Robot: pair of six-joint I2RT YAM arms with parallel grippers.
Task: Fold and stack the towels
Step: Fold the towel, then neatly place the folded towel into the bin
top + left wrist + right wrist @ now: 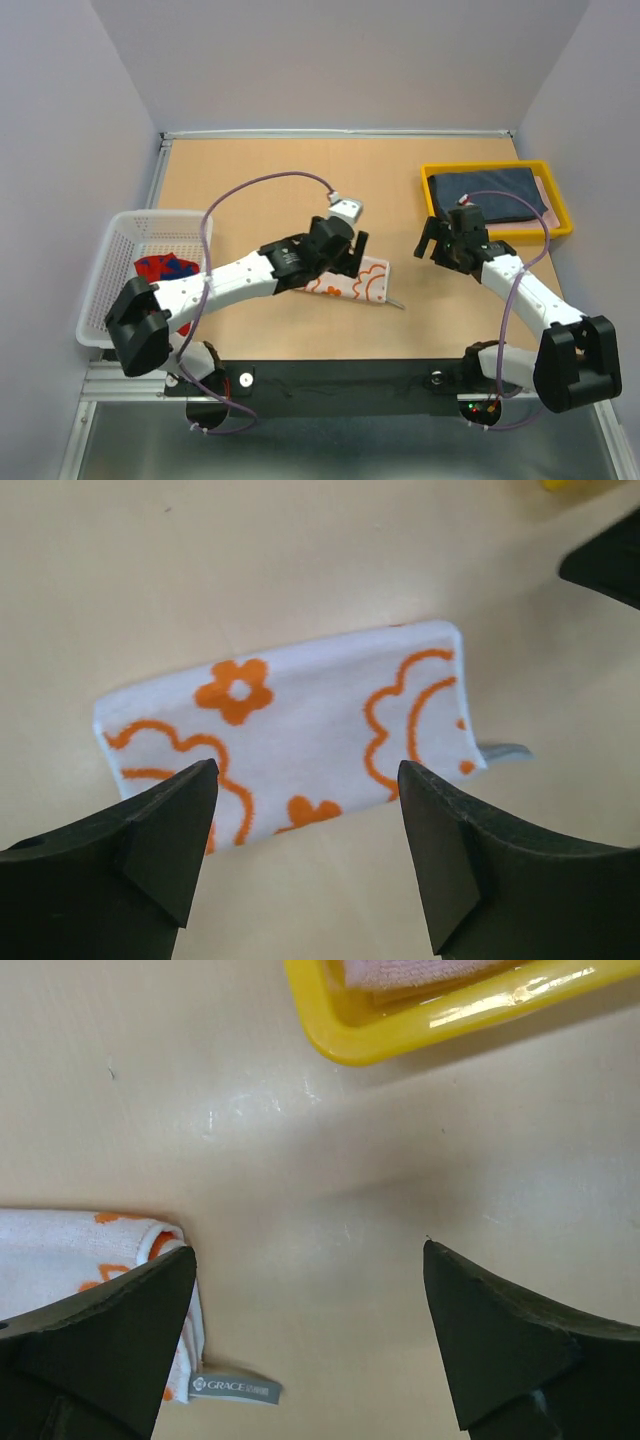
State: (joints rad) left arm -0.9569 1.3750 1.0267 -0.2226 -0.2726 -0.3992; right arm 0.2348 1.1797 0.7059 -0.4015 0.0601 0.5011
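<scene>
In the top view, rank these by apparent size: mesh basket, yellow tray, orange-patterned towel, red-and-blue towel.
1. white mesh basket
2. yellow tray, only slightly smaller
3 and 4, unranked: orange-patterned towel and red-and-blue towel. They look about alike, and the left arm partly hides both.

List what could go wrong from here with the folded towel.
1. The left gripper and right gripper are both open, so the orange-patterned towel lies loose; a grip on just its top layer might undo the fold.
2. Its grey label sticks out close to the right gripper and could snag.
3. The yellow tray rim might catch the towel on its way onto the dark towel.
</scene>
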